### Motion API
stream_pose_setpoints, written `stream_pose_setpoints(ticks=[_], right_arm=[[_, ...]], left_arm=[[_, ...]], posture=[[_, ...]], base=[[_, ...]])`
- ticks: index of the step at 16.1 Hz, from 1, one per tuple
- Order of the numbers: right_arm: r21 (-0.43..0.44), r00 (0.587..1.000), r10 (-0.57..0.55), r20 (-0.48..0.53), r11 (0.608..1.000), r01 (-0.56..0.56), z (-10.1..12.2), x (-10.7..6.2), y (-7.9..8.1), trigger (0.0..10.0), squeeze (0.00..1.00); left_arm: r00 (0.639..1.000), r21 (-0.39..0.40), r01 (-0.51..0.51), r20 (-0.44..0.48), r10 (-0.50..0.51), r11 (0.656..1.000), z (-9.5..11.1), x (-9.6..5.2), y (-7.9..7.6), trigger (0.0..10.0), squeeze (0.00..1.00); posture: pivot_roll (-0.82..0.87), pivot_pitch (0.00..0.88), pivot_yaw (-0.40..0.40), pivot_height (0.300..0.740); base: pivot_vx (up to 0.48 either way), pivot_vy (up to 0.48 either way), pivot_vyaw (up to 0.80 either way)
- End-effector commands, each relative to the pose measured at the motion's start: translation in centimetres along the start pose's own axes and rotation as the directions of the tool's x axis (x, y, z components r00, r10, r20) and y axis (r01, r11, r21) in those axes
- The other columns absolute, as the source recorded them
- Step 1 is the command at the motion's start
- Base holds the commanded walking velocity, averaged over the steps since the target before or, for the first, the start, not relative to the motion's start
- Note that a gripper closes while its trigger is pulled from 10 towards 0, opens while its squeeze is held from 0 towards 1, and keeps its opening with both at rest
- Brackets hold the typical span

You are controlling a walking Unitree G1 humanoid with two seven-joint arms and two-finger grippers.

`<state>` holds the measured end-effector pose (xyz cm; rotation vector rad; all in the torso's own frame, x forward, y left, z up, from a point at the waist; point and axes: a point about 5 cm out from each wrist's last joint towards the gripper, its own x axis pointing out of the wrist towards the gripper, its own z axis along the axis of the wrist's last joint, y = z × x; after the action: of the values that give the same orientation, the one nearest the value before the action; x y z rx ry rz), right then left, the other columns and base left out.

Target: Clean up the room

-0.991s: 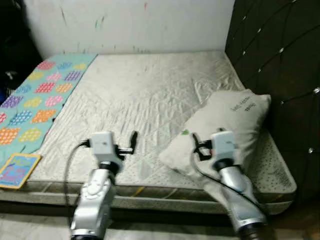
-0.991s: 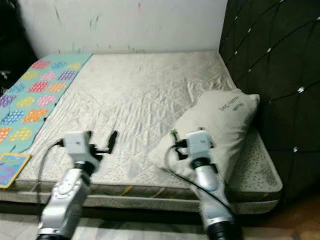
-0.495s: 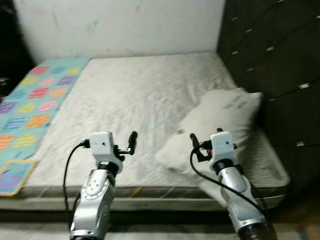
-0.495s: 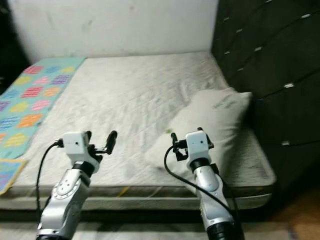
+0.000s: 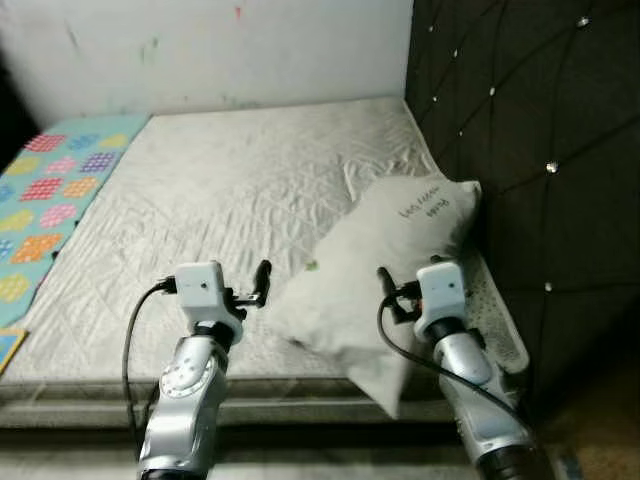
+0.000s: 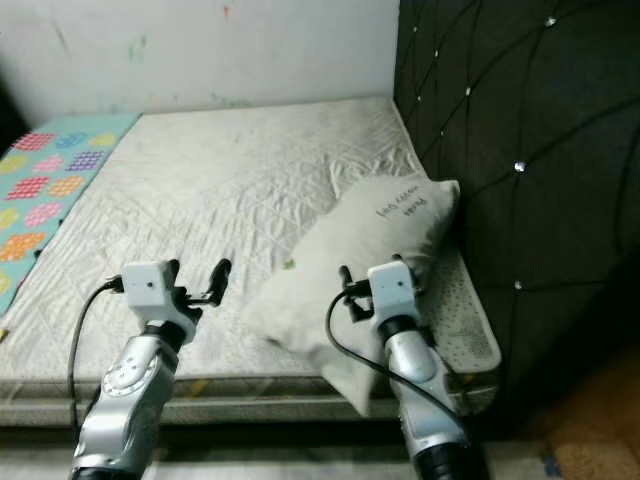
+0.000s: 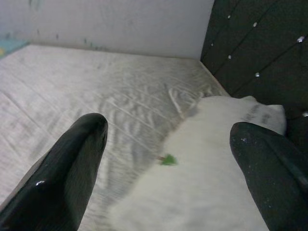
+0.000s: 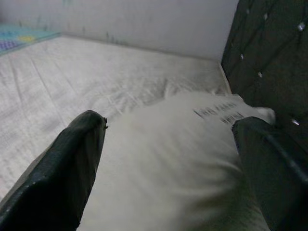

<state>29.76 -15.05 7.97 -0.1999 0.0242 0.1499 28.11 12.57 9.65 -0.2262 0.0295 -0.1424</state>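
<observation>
A white pillow (image 5: 375,262) is lying slantwise on the bed (image 5: 200,200), near the front corner on the robot's right, its far end leaning against the dark quilted headboard (image 5: 520,150) and its near corner hanging over the bed's front edge. Dark lettering is showing on its far end and a small green mark near its left edge.

The left end effector (image 5: 262,281) is hovering over the front edge of the bed, just left of the pillow, its fingers (image 7: 72,163) spread apart and holding nothing. The right end effector (image 5: 385,290) is hanging above the near part of the pillow, its fingers (image 8: 67,168) likewise spread wide and released, apart from the cloth.

A teal mat (image 5: 45,195) with coloured patches is lying along the bed's far left side, beneath a white wall (image 5: 200,50)
</observation>
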Motion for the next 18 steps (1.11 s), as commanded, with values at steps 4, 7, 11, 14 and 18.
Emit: stream_pose_setpoints(ticks=[4, 7, 11, 14, 18], right_arm=[[0.008, 1.0, 0.003, 0.022, 1.0, -0.003, 0.6, 0.2, -0.1, 10.0, 0.0], [0.016, 1.0, 0.001, 0.01, 1.0, -0.002, 0.4, 0.0, -0.1, 10.0, 0.0], [0.02, 1.0, -0.004, 0.015, 1.0, 0.004, 0.3, -0.2, 0.0, 10.0, 0.0], [0.043, 1.0, -0.017, 0.002, 0.999, 0.016, -0.1, -0.7, 0.0, 10.0, 0.0], [0.066, 0.996, -0.073, -0.05, 0.995, 0.076, -1.1, -0.8, -1.4, 10.0, 0.0]], left_arm=[[1.0, 0.001, -0.01, 0.003, 0.01, 1.0, 0.0, -0.1, 0.4, 10.0, 0.0], [1.0, 0.002, -0.013, 0.002, 0.013, 1.0, 0.0, -0.1, 0.4, 10.0, 0.0], [1.0, 0.005, -0.018, -0.01, 0.018, 1.0, -0.2, -0.1, 0.6, 10.0, 0.0], [1.0, 0.001, -0.029, -0.009, 0.029, 1.0, -0.2, -0.1, 0.8, 10.0, 0.0], [0.999, -0.009, -0.032, -0.026, 0.031, 0.999, -0.2, 0.1, 1.2, 10.0, 0.0]], posture=[[-0.24, 0.0, 0.106, 0.74], [-0.23, 0.0, 0.101, 0.74], [-0.24, 0.0, 0.105, 0.74], [-0.23, 0.0, 0.11, 0.74], [-0.23, 0.0, 0.106, 0.74]], base=[[0.0, 0.0, 0.0], [0.0, 0.0, -0.53], [0.0, 0.0, -0.2], [0.0, 0.0, 0.0], [0.0, 0.0, 0.0]])
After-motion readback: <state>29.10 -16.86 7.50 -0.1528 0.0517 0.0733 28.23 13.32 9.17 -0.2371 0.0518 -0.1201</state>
